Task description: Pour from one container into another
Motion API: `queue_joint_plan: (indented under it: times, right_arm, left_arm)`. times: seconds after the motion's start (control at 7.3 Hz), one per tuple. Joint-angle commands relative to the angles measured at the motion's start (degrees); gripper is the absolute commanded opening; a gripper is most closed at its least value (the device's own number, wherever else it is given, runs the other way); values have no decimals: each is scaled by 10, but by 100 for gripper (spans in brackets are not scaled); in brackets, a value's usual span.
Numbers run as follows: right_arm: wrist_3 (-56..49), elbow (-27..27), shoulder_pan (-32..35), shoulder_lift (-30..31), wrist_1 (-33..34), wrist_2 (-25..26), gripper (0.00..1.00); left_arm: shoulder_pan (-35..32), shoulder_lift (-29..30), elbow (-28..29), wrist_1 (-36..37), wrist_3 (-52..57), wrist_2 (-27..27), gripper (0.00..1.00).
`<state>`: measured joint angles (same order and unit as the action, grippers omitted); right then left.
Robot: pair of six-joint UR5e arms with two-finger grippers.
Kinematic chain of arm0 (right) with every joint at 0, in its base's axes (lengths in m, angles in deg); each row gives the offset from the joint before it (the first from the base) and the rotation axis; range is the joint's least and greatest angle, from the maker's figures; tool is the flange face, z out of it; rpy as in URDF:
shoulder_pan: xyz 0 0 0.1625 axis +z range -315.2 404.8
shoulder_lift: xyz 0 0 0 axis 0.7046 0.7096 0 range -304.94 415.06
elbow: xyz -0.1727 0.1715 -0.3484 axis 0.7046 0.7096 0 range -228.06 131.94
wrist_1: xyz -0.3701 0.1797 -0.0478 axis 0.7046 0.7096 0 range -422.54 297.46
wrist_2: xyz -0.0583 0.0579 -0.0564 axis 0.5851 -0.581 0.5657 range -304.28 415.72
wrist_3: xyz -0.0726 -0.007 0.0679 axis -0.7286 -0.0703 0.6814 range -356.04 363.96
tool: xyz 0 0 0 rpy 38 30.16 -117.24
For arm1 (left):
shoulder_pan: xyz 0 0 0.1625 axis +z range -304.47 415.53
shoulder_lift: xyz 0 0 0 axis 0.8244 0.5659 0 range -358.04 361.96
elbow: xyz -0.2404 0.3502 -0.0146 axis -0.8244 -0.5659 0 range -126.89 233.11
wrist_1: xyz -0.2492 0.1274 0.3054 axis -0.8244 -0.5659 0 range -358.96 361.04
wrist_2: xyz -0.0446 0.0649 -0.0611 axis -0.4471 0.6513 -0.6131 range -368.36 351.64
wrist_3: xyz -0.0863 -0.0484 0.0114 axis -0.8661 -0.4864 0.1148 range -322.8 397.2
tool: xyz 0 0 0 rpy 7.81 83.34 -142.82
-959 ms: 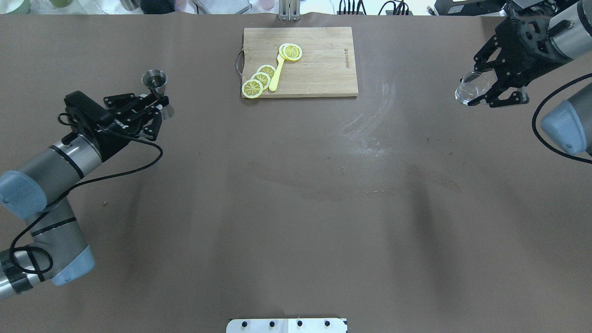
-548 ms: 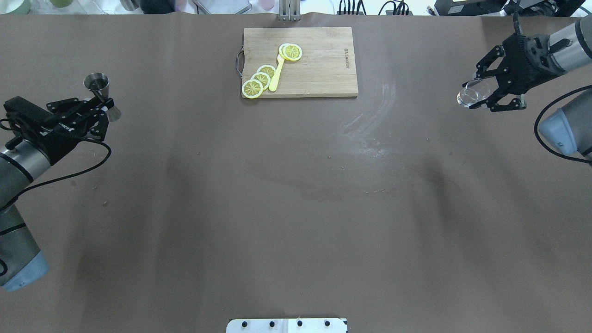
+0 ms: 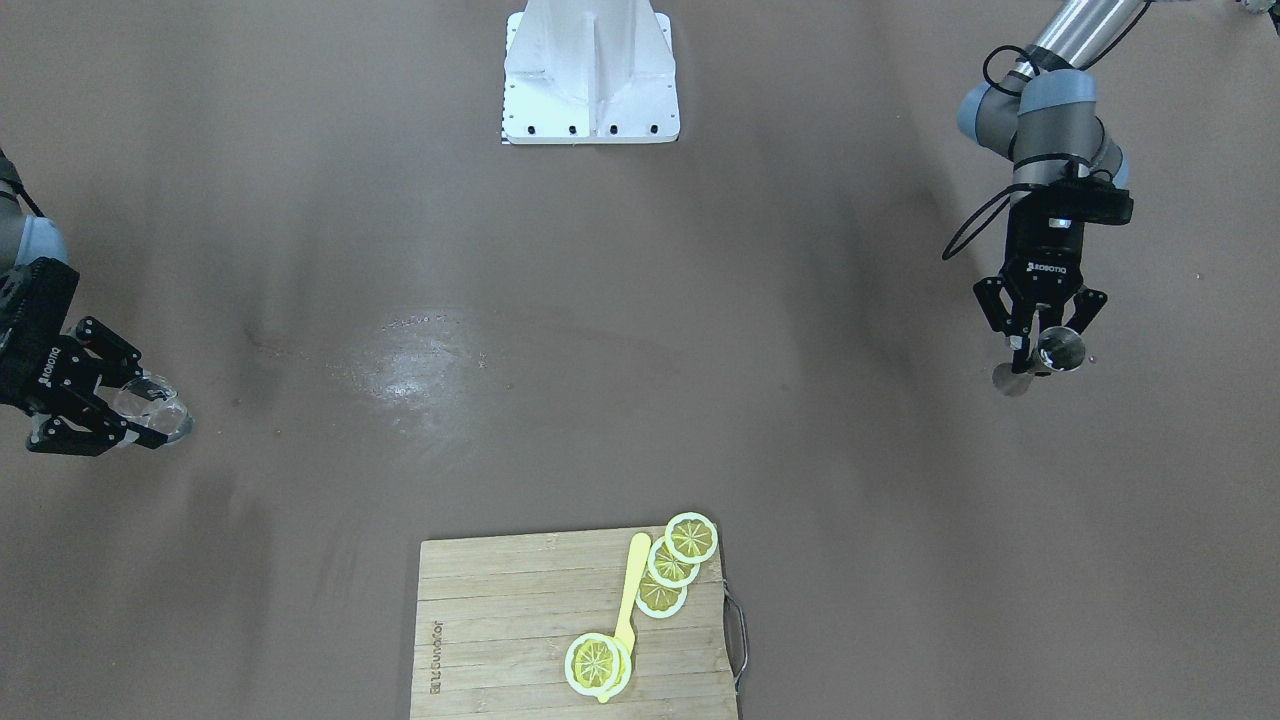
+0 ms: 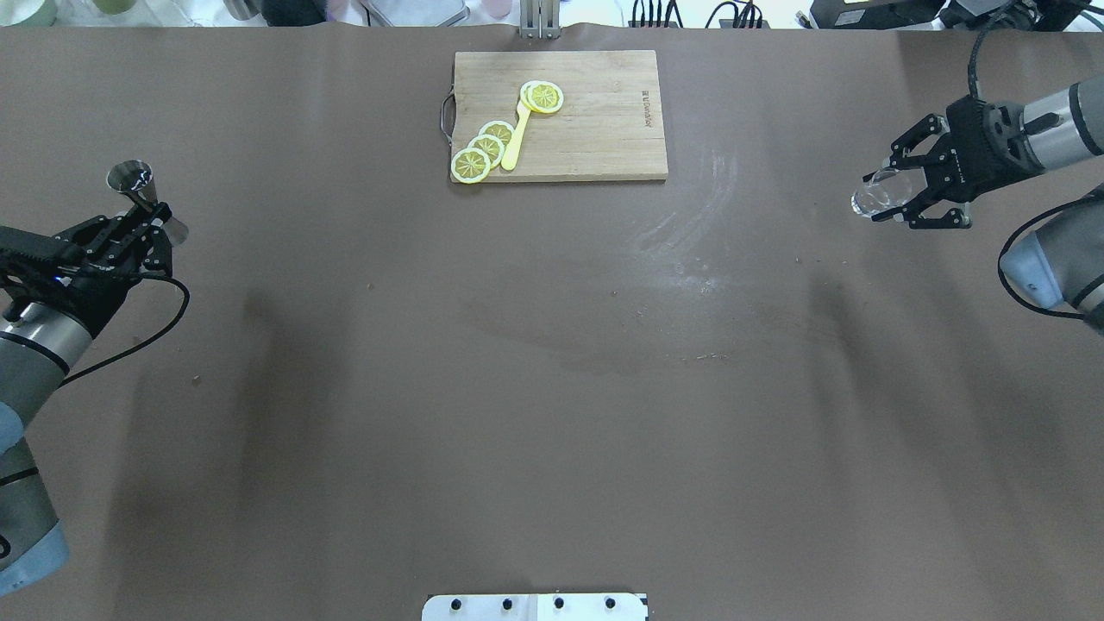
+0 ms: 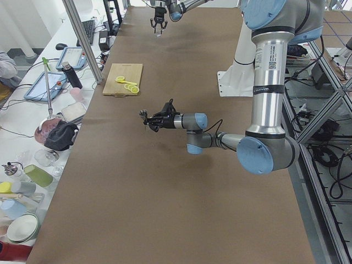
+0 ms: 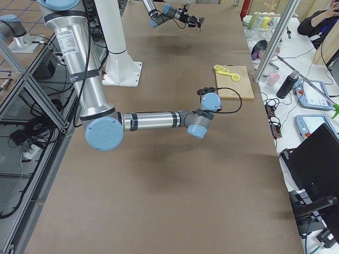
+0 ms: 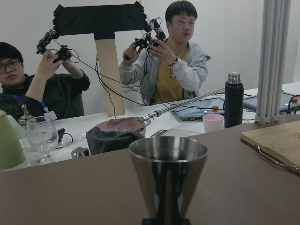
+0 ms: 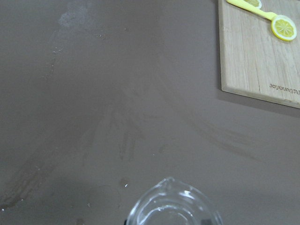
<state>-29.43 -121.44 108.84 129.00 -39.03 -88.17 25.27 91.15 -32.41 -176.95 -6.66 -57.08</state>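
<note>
The steel jigger [image 4: 138, 185] is at the table's far left, upright, with my left gripper [image 4: 155, 220] shut on its narrow waist. The front-facing view has this jigger [image 3: 1058, 350] at the right, in the left gripper [image 3: 1040, 345]. Its open top cone [image 7: 168, 178] shows at the bottom centre of the left wrist view. At the far right, my right gripper [image 4: 901, 194] is shut on the clear glass cup [image 4: 875, 194], which looks tilted and low over the table. The same glass [image 3: 150, 408] appears at the left of the front-facing view, and its rim [image 8: 173, 208] shows at the bottom of the right wrist view.
A wooden cutting board [image 4: 604, 112] with lemon slices [image 4: 483, 151] and a yellow utensil lies at the back centre. The white robot base [image 3: 590, 75] stands at the near edge. People sit beyond the far edge with a bottle [image 7: 233, 101], cups and glasses.
My left arm has pulled further left and slightly toward the near edge with the jigger. My right gripper has shifted slightly toward the near edge and lower with the glass cup.
</note>
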Motion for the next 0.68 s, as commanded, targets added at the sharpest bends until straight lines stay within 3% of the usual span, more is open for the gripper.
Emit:
queue_joint_plan:
  times: [0.0, 0.27, 0.55]
  right_arm:
    - [129, 46, -45, 7, -149, 39, 0]
    - [183, 45, -69, 24, -197, 47, 0]
    - [183, 48, -92, 38, -203, 48, 0]
  left_arm:
    - [30, -10, -8, 65, -82, 69, 0]
    - [56, -22, -34, 126, -122, 101, 0]
    - [96, -26, -62, 199, -198, 166, 0]
